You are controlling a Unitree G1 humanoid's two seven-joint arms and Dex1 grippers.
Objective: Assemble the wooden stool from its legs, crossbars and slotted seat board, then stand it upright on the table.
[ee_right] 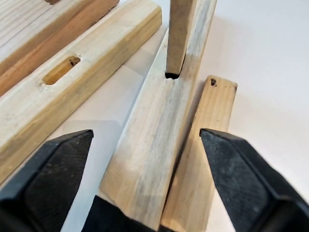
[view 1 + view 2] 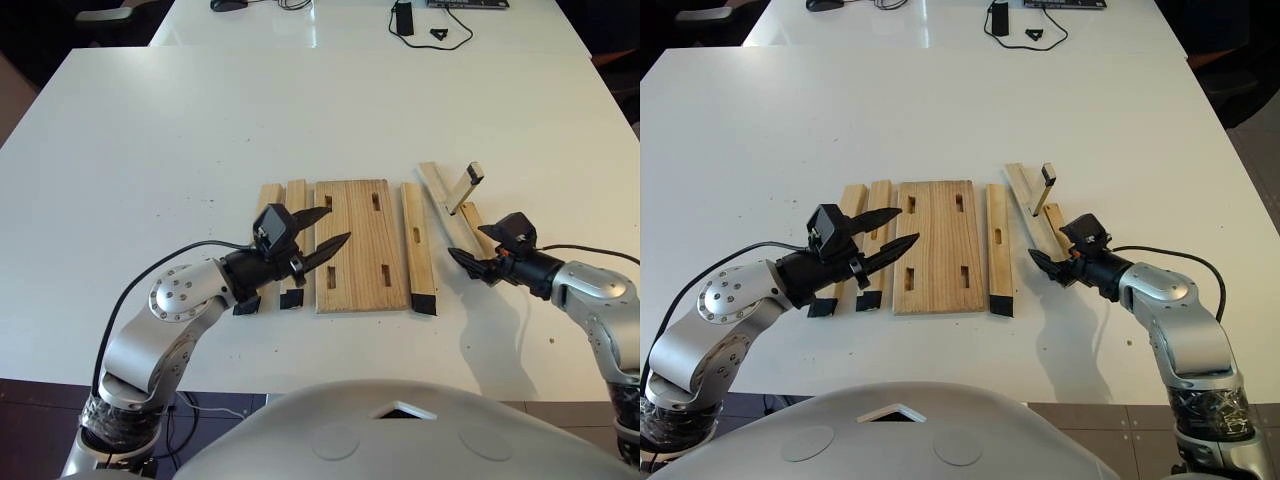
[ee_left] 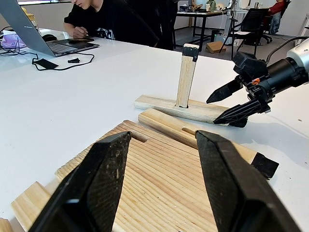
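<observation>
1. Progress: early. Only one joint is made. The standing crossbar point(image 2: 466, 187) is plugged, slightly tilted, into the slot of the angled leg point(image 2: 437, 186) on the right side of the surface point(image 2: 200, 130).
2. Everything else lies loose and flat, and nothing is fixed to the seat board point(image 2: 362, 245). It sits mid-surface with its slots facing up.
3. Left to do, as I judge it: join the rest of the legs and crossbars, seat them in the board's slots, and stand the stool upright. That is most of the job.
4. Counts:
   - Seat board: 1, with 4 slots.
   - Legs: 4, black-tipped where the ends show.
     - The outer left leg point(image 2: 268, 203) and inner left leg point(image 2: 296, 200) lie side by side just left of the board.
     - The slotted leg point(image 2: 417, 240) lies just right of the board.
     - The angled leg lies further right.
   - Crossbars: 2 seen, the standing one and a flat crossbar point(image 2: 478, 224) that touches the angled leg's side.
5. The left end effector point(image 2: 338, 225) is released, fingers about half open, gripping nothing. It hovers over the seat board's left edge, next to the inner left leg.
6. The right end effector point(image 3: 211, 111) is also released and empty. It sits low at the near end of the angled leg and the flat crossbar, with both pieces between its spread fingers in the wrist view. I cannot tell whether it touches them.
</observation>
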